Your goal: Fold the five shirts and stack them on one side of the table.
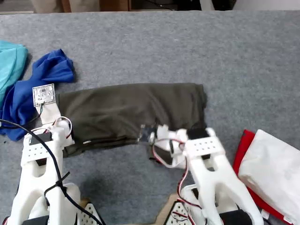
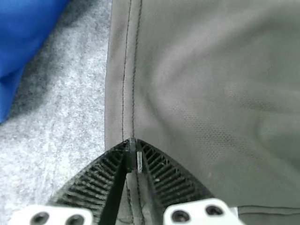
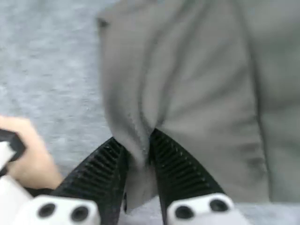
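A dark olive shirt [image 1: 131,110] lies spread across the middle of the grey table. My left gripper [image 2: 132,149] is shut on the shirt's stitched hem [image 2: 128,93] at its near left corner [image 1: 75,143]. My right gripper [image 3: 139,152] is shut on a pinched fold of the same shirt [image 3: 197,93] along its near edge, close to the right end. A blue shirt [image 1: 40,86] and a teal shirt [image 1: 9,65] lie crumpled at the far left. At the right edge a folded white shirt [image 1: 274,171] rests on a red one [image 1: 244,145].
Bare grey felt [image 1: 197,47] stretches beyond the olive shirt to the table's far edge. Blue cloth [image 2: 23,37] lies close beside the olive hem. Both arm bases stand at the near edge, with cables [image 1: 28,126] trailing by the left one.
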### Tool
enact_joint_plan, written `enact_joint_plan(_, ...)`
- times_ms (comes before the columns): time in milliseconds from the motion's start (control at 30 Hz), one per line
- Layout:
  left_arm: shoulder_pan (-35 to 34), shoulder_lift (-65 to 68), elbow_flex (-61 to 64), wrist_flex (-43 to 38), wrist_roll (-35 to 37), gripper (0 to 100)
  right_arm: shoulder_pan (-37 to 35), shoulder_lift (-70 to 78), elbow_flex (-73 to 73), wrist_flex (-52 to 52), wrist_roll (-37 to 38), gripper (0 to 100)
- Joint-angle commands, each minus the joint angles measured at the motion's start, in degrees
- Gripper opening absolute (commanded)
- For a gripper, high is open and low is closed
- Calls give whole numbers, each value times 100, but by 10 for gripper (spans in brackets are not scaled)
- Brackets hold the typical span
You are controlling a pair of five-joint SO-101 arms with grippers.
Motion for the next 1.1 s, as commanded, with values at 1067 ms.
enact_joint_plan(1067,62,-119,-18,-97,-44,21,66,5095,-6712,1248,466,134)
